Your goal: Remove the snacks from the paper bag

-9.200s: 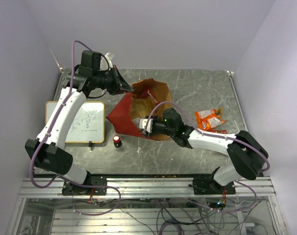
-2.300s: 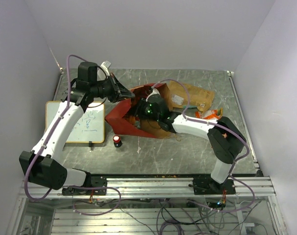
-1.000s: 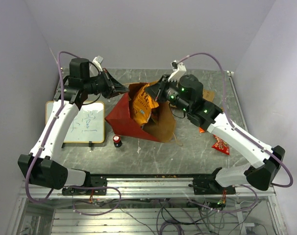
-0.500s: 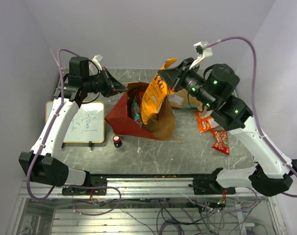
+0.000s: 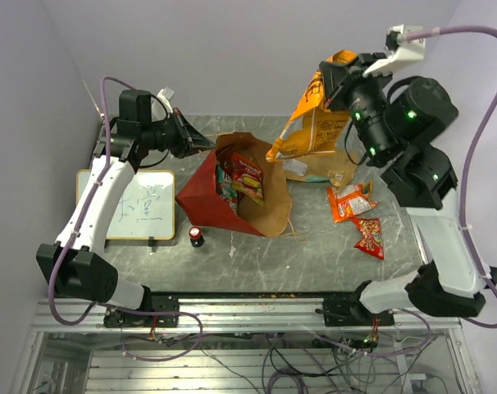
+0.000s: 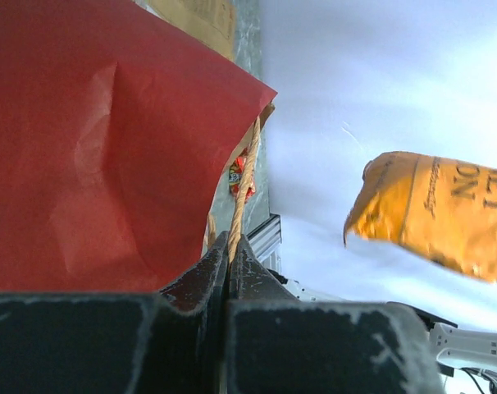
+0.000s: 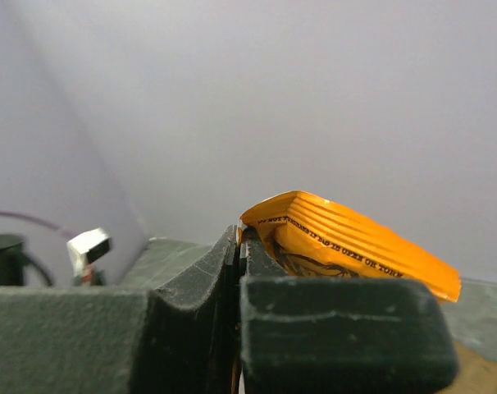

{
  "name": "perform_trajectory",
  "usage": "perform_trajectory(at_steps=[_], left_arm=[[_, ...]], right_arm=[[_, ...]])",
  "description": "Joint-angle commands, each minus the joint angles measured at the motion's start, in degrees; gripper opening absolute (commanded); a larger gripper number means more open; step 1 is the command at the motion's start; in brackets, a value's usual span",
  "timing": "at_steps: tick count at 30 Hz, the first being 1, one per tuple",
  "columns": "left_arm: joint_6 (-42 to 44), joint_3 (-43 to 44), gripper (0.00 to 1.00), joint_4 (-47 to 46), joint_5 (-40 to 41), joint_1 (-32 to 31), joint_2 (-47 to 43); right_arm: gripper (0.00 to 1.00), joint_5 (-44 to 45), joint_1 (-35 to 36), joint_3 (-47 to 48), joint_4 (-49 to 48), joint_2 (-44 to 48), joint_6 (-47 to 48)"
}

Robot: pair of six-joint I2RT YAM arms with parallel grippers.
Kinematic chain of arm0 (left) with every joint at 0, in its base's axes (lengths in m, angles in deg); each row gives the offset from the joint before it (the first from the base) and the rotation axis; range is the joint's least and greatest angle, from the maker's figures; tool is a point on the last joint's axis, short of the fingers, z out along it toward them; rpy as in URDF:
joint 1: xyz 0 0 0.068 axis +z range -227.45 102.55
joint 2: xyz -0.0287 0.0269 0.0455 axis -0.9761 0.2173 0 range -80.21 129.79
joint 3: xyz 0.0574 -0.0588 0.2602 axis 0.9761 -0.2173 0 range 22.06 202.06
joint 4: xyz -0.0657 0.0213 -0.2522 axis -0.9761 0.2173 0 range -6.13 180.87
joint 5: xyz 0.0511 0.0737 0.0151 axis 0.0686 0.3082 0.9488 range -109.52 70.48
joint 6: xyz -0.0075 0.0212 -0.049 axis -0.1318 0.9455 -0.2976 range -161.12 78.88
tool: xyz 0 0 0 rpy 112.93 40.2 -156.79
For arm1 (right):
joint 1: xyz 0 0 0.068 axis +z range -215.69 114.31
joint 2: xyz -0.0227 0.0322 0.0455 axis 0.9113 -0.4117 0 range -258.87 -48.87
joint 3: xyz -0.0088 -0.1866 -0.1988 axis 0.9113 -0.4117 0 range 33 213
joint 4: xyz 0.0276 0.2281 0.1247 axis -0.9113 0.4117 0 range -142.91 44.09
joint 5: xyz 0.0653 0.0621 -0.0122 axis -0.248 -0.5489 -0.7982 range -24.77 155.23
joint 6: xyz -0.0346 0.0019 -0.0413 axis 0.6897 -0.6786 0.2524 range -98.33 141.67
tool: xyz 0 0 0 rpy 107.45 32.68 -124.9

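Observation:
The paper bag [image 5: 206, 193], red outside and brown inside, lies open on the table, with red and green snacks [image 5: 247, 176] showing in its mouth. My left gripper [image 5: 206, 146] is shut on its twisted cord handle [image 6: 244, 176], beside the red wall [image 6: 93, 139]. My right gripper [image 5: 330, 78] is raised high at the back right, shut on the top edge of the large orange bag [image 5: 302, 127], which hangs clear of the paper bag. The orange bag also shows in both wrist views [image 7: 347, 238] [image 6: 437, 213]. An orange chip bag [image 5: 349, 201] and a small red packet [image 5: 370, 238] lie on the table at the right.
A white board with writing [image 5: 146, 205] lies at the left. A small red-and-black cylinder [image 5: 197, 237] stands in front of the paper bag. A flat brown package lies to the right of the paper bag, under the hanging orange bag.
My right gripper has drawn the large orange bag up out of the paper bag and carried it higher and to the right. The left gripper has kept hold of the handle.

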State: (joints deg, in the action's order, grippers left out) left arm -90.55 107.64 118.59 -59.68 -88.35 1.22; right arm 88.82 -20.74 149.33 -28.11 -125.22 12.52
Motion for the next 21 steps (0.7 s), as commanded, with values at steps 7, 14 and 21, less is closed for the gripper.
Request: perform_trajectory(at_steps=[7,14,21], left_arm=[[3.1,5.5,0.07,2.7,-1.6,1.3,2.8],[3.6,6.7,0.07,3.3,-2.6,1.6,4.5],[4.7,7.5,0.07,4.7,-3.0,1.8,5.3]], right_arm=[[0.00,-4.5,-24.2,-3.0,5.8,-8.3,-0.4],[0.00,-8.2,-35.2,-12.0,5.9,-9.7,2.5],[0.00,-9.2,-40.2,-14.6,7.9,-11.1,4.1]])
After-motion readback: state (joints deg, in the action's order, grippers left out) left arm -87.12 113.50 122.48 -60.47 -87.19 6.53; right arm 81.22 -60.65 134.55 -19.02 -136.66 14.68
